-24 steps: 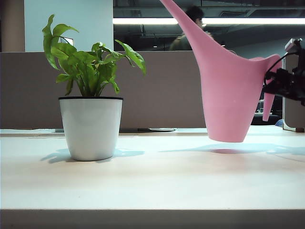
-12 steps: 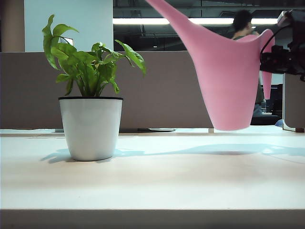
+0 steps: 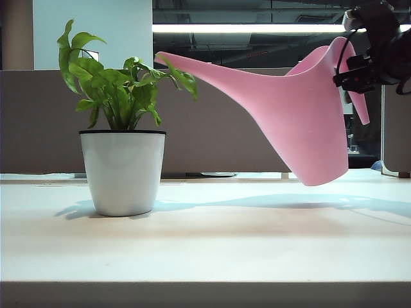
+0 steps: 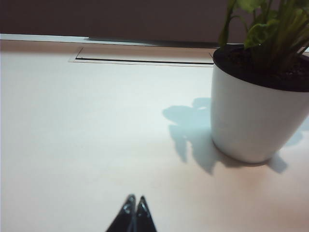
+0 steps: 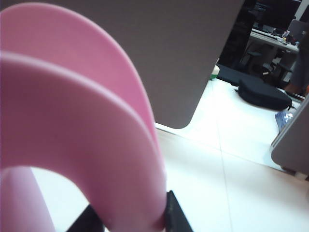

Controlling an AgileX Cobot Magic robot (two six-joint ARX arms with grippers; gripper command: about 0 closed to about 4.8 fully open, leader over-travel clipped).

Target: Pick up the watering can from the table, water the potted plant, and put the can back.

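I am holding the watering can by its handle in the right end effector, spout tilting toward the potted plant; the left end effector is resting closed above the tabletop.

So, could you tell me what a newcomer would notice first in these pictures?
The pink watering can, held off the table by the right gripper at its handle, tilts its spout at the potted plant on the left. The left gripper rests shut nearby.
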